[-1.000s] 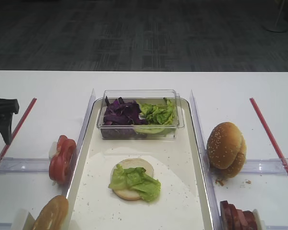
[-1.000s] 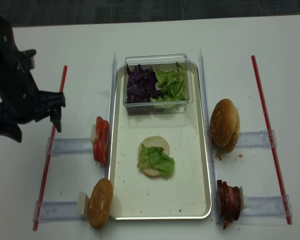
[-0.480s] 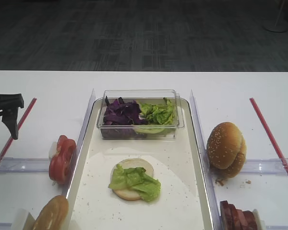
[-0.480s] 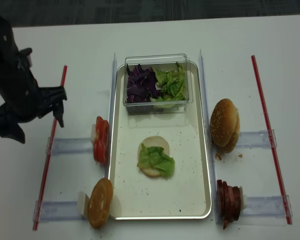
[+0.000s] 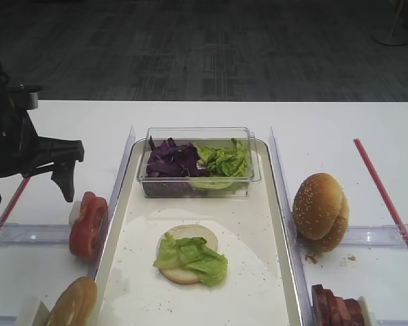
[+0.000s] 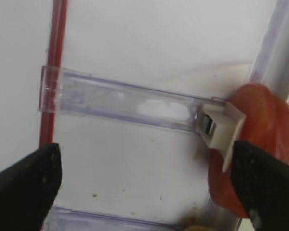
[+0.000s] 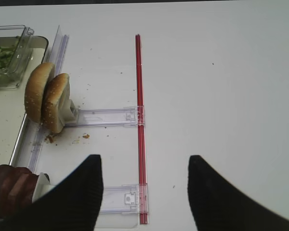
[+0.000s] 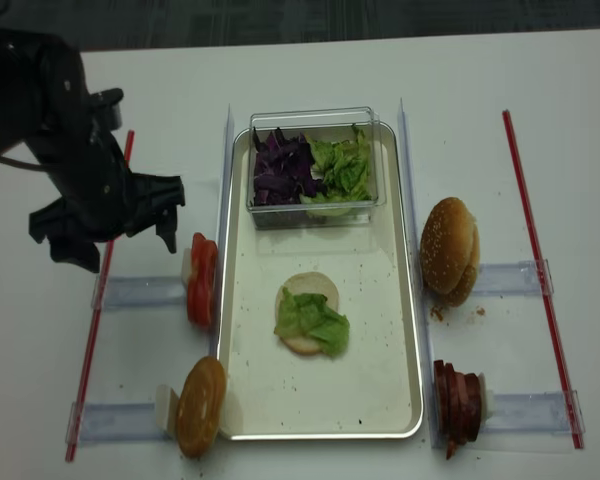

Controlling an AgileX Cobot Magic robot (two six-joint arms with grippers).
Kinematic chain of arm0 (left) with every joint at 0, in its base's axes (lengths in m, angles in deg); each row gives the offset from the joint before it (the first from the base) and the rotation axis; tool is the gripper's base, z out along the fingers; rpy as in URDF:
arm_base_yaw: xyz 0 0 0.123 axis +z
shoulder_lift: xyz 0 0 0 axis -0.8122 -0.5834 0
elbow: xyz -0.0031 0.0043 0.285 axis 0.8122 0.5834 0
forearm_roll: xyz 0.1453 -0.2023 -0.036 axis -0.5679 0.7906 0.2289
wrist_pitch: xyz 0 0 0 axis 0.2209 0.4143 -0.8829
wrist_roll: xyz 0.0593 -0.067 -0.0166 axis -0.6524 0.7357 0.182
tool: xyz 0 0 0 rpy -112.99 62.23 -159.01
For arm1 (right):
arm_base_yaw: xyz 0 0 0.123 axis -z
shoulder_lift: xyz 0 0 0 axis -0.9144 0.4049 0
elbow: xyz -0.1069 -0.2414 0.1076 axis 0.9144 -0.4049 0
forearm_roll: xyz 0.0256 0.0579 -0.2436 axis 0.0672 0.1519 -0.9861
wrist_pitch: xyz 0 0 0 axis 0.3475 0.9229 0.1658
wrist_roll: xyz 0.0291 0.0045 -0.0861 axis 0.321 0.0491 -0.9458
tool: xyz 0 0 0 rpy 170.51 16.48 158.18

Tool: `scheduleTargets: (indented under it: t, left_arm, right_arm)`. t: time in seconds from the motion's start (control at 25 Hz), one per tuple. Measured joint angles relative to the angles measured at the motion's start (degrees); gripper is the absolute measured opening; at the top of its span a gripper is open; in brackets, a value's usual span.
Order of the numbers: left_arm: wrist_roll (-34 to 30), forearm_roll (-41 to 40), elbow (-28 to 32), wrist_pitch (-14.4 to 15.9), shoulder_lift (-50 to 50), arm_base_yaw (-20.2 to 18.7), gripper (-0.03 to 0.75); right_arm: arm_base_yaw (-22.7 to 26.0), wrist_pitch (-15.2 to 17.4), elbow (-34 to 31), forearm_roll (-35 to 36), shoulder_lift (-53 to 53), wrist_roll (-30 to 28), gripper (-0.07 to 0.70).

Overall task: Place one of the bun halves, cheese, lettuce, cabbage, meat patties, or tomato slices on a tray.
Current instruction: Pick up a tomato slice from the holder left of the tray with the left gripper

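My left gripper hangs open just left of the upright tomato slices. In the left wrist view the left gripper stands wide over bare table, its right finger next to the tomato slices. The cream tray carries a bun half topped with lettuce. My right gripper is open over a red strip, holding nothing. Bun halves and meat patties stand right of the tray. No cheese is in view.
A clear box at the tray's far end holds cabbage and lettuce. Another bun half stands at the tray's near left corner. Clear plastic rails and red strips lie on both sides of the tray.
My left gripper has moved right, from over the left red strip to beside the tomato slices, still open. Nothing else has moved.
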Motion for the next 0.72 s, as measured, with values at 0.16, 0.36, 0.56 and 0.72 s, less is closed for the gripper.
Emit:
scheduleTargets:
  t: [0.16, 0.36, 0.56, 0.72]
  left_arm:
    - [0.23, 0.0, 0.0, 0.0, 0.0, -4.45, 0.653]
    - [0.48, 0.08, 0.0, 0.0, 0.0, -9.41, 0.653]
    - [0.71, 1.01, 0.0, -0.1, 0.0, -13.76, 0.653]
    - [0.95, 1.57, 0.0, -0.21, 0.0, -16.09, 0.653]
  right_arm:
    - [0.0, 0.0, 0.0, 0.0, 0.0, 0.0, 0.427]
    - [0.0, 0.0, 0.0, 0.0, 0.0, 0.0, 0.427]
    - [0.0, 0.0, 0.0, 0.0, 0.0, 0.0, 0.427]
    - [0.0, 0.0, 0.0, 0.0, 0.0, 0.0, 0.427]
